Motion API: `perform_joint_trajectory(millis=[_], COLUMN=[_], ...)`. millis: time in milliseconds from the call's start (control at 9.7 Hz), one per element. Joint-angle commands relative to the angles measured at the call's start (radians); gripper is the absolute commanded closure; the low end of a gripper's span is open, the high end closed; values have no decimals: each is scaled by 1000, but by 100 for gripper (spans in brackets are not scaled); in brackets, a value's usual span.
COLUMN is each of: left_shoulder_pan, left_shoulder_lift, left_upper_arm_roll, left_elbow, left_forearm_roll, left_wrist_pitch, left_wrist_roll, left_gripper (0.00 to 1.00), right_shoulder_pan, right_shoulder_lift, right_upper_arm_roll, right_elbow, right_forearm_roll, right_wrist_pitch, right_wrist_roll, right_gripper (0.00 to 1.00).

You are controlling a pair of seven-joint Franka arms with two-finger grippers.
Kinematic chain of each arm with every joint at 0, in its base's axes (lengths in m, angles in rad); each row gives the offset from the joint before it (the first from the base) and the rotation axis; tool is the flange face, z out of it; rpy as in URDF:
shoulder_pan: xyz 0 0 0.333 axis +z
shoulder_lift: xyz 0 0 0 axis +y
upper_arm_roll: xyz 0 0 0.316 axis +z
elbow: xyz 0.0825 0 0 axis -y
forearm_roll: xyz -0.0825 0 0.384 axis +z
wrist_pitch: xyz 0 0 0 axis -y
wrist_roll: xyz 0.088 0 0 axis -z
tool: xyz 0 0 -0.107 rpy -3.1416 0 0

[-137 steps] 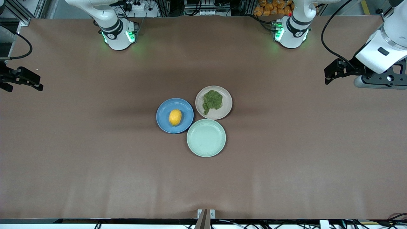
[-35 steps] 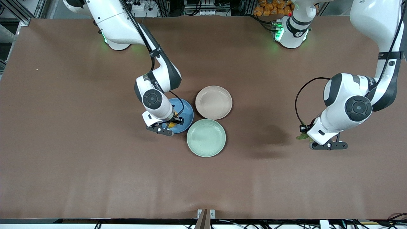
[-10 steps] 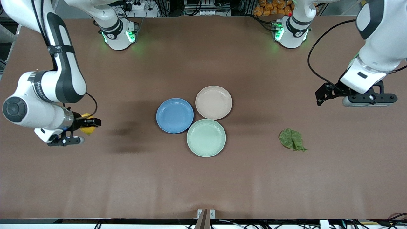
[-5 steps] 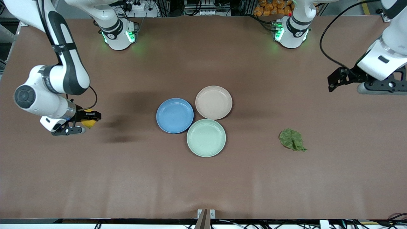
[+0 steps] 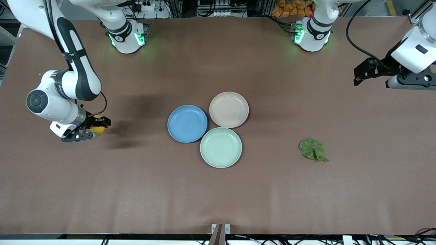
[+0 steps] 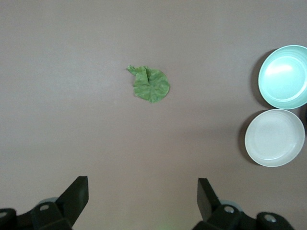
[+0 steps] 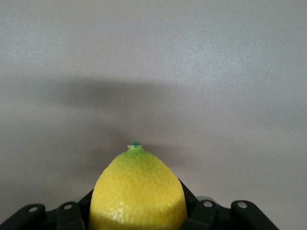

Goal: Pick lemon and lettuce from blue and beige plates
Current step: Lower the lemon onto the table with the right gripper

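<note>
My right gripper (image 5: 97,125) is shut on the yellow lemon (image 5: 99,127), holding it over bare tabletop toward the right arm's end, well away from the blue plate (image 5: 187,123). The lemon (image 7: 138,191) fills the space between the fingers in the right wrist view. The green lettuce (image 5: 312,149) lies flat on the table toward the left arm's end, off the beige plate (image 5: 229,109). My left gripper (image 5: 366,69) is open and empty, raised over that end of the table. Its wrist view shows the lettuce (image 6: 151,85) well clear of the left gripper (image 6: 141,201).
A mint-green plate (image 5: 221,147) sits nearer the front camera, touching the blue and beige plates. All three plates hold nothing. The left wrist view also shows the mint-green plate (image 6: 284,76) and the beige plate (image 6: 274,138). Brown tabletop surrounds everything.
The left gripper is back near where it was, over the left arm's end of the table. The right gripper has picked the lemon up off the blue plate. The lettuce has moved from the beige plate to the table.
</note>
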Motion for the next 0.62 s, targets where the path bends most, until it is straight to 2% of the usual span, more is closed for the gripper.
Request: perform_joint_trajectory(millis=[0,515], left_shoulder_pan=[5,7], left_shoulder_lift=[12,16], left_upper_arm_roll=[2,-5], left_elbow=[47,70], left_forearm_roll=[-16,22], left_wrist_pitch=[-43,-35], left_wrist_roll=[17,8], left_gripper=[0,0], right_shoulder_pan=[-26,-37], right_shoulder_lift=[72,138], right_upper_arm_roll=[18,18], right_elbow=[-18,-13], right_forearm_roll=[-16,5], right_wrist_pitch=[112,173], right_wrist_roll=[-14,-21], right_gripper=[65,67])
